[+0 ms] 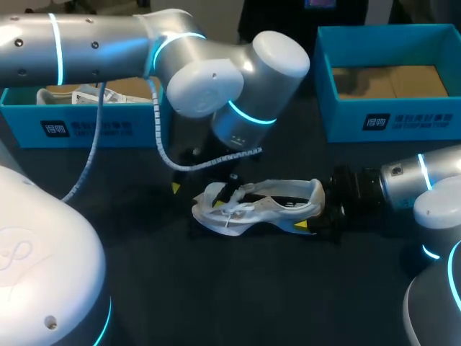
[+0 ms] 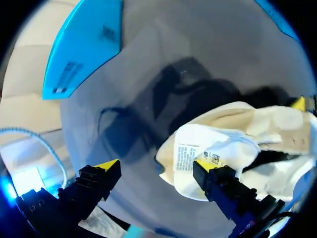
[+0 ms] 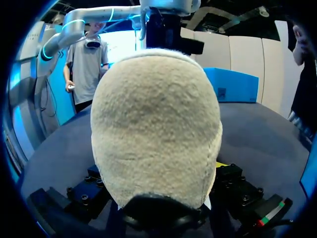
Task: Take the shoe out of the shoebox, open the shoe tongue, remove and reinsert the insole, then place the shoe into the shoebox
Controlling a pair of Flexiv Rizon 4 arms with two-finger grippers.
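A white shoe (image 1: pixel 263 205) stands upright on the dark table, toe toward my left arm. My left gripper (image 1: pixel 205 191) hangs over the toe and tongue end. In the left wrist view the left gripper (image 2: pixel 153 164) is open wide, and the white tongue with its label (image 2: pixel 190 156) rests against one fingertip (image 2: pixel 200 162). My right gripper (image 1: pixel 320 216) sits at the heel. The beige heel (image 3: pixel 156 124) fills the right wrist view, with black fingers (image 3: pixel 84 193) pressed on both of its sides. The blue shoebox (image 1: pixel 389 122) stands at the back right.
A second blue box (image 1: pixel 79 126) with white paper in it stands at the back left, also visible as a blue box (image 2: pixel 84 44) beyond the left gripper. Bare dark table (image 1: pixel 216 288) stretches in front of the shoe.
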